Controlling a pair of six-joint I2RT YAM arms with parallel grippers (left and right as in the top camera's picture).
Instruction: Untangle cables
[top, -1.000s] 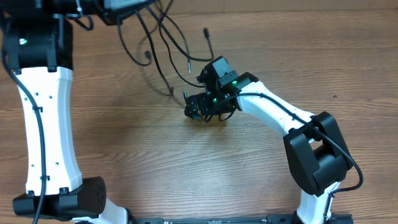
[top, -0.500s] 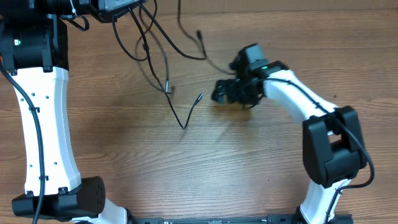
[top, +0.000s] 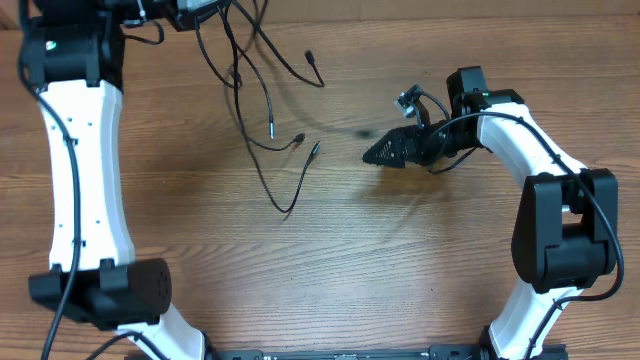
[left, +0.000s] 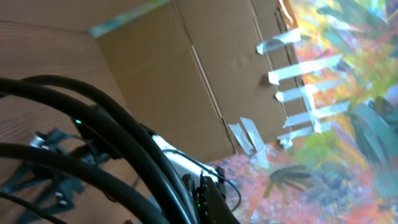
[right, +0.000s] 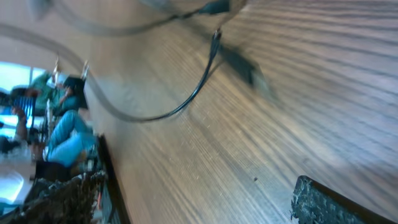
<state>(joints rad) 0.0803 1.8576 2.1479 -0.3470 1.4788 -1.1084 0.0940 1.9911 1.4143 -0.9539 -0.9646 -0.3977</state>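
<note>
Overhead: cables (top: 286, 209) fan out from the top edge, where the left fingers are cropped, so their hold is out of view. Loose plug ends hang spread above the tabletop (top: 400, 280), well apart from the right fingers (top: 380, 153). These carry no cord; they are open.

Left wrist: held cables up close and cardboard (left: 186, 81); closed fingertips shown at the bottom.

Right wrist: one cord curves far ahead of the finger edge.

Status, judged: lower ends separated; upper strands still cross, so untangling is unfinished.

The cables (top: 287, 208) hang from the raised left gripper, left of the right gripper (top: 383, 153). They run up toward the far edge, beside the left arm (top: 85, 150).
</note>
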